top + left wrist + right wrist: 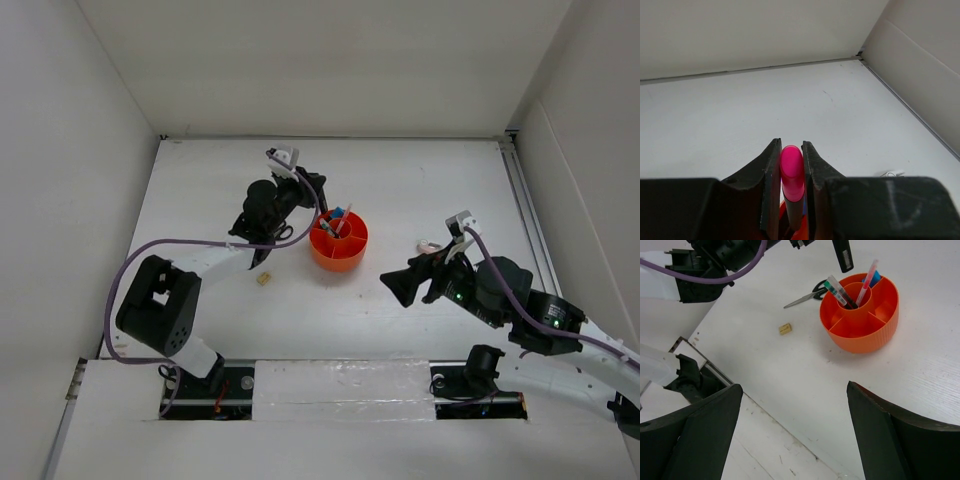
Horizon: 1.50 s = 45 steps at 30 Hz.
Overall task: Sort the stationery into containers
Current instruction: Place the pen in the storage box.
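Currently the left end effector [791, 148] is clamped on a pink-capped highlighter [791, 172], held cap-up above the rim of the orange organizer [862, 337] on the white counter [790, 370]. The right end effector [795, 435] hangs wide open and empty, well apart. Pens [840, 290] stand in the central cup. To do this well, centre the highlighter over an outer compartment, lower it, then release. Scissors [805, 297] and an eraser [785, 329] lie outside the organizer.

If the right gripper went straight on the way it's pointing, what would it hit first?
Probably the left arm, past the organizer; the open right gripper looks tilted only slightly downward, but depth is unclear.
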Tool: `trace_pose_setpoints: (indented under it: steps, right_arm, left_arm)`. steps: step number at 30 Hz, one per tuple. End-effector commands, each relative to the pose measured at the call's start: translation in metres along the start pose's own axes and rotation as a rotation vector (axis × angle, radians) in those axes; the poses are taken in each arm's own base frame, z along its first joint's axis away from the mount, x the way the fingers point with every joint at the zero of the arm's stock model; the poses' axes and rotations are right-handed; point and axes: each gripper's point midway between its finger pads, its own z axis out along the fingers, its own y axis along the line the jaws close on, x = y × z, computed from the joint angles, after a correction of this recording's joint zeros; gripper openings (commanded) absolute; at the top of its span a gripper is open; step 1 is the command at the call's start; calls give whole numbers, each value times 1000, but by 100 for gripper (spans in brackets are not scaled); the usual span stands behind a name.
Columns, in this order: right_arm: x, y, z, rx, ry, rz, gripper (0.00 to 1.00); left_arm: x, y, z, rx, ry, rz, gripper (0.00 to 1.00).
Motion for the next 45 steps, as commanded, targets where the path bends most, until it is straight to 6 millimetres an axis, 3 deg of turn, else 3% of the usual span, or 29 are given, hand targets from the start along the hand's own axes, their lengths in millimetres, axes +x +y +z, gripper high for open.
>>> trace_pose_setpoints:
  steps: [1,10,17,18,29,38,45]
  right_arm:
    - [-6,1,-2,0,-23,9,91]
    - [-7,3,-4,-8,-18,9,91]
    - [-5,2,-4,-4,-11,6,91]
    - [-5,2,-4,-4,-11,6,91]
    - [-9,3,-6,-8,-18,0,91]
    - [-6,2,-2,-4,-11,-3,93]
    - [-7,3,-4,-8,-18,0,93]
  left_arm:
    - [-14,-15,3,61,-66,-19,0]
    - [14,-5,5,45,-20,-33,0]
    - [22,-5,3,52,-12,-33,0]
    - [30,-2,2,45,7,-44,0]
    - [41,-3,-2,54,41,-48,2]
    - [50,-3,-13,63,50,-59,15]
    - [51,-6,-18,83,49,-58,33]
